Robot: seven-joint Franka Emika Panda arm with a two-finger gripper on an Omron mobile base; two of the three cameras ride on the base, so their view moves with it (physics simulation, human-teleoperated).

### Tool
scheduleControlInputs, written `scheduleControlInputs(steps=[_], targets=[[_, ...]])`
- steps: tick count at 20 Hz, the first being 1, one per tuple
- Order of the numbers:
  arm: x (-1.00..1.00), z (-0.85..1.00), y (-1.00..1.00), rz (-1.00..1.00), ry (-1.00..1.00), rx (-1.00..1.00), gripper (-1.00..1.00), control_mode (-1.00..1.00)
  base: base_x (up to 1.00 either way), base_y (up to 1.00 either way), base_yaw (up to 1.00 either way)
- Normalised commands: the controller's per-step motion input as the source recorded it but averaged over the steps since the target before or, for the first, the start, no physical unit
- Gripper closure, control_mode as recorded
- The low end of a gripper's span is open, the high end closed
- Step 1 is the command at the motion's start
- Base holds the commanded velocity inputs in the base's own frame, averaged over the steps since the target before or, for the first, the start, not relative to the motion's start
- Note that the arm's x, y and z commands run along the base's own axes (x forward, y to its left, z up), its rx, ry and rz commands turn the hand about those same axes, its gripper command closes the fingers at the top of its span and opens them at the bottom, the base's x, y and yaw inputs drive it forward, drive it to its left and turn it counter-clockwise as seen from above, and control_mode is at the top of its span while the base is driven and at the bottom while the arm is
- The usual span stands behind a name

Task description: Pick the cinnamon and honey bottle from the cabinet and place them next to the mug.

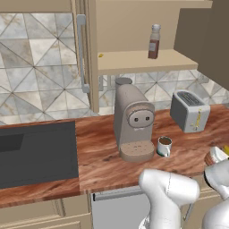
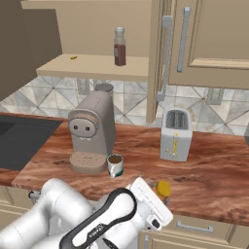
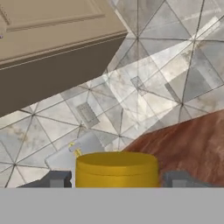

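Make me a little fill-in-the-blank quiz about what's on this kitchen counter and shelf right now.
1. The cinnamon stands on the cabinet ____.
2. The mug sits right beside the beige ____ machine.
3. The honey bottle, between the fingertips of the hand, has a ____ lid.
4. The silver appliance on the counter to the right of the mug is a ____.

Missing words: shelf; coffee; yellow; toaster

Yellow-lidded honey bottle [image 3: 116, 169], dark-brown cinnamon [image 1: 154, 42], tan cabinet [image 1: 143, 60], white mug [image 1: 164, 146], reddish wood-grain counter [image 1: 103, 156].
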Motion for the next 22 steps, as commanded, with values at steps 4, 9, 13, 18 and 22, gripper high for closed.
scheduleControlInputs(steps=[4,9,13,18,22], targets=[[0.61,0.22,0.27,0.12,-0.22,-0.24,1.0,-1.0,0.0,0.0,0.0],[0.19,0.2,0.3,0.08,-0.09,-0.1,1.0,-1.0,0.0,0.0,0.0],[-0.05,0.09,0.09,0.02,-0.03,-0.01,1.0,-1.0,0.0,0.0,0.0],[0.16,0.5,0.49,0.07,-0.11,-0.15,1.0,-1.0,0.0,0.0,0.0],[0.1,0.43,0.54,0.06,-0.03,-0.1,1.0,-1.0,0.0,0.0,0.0]])
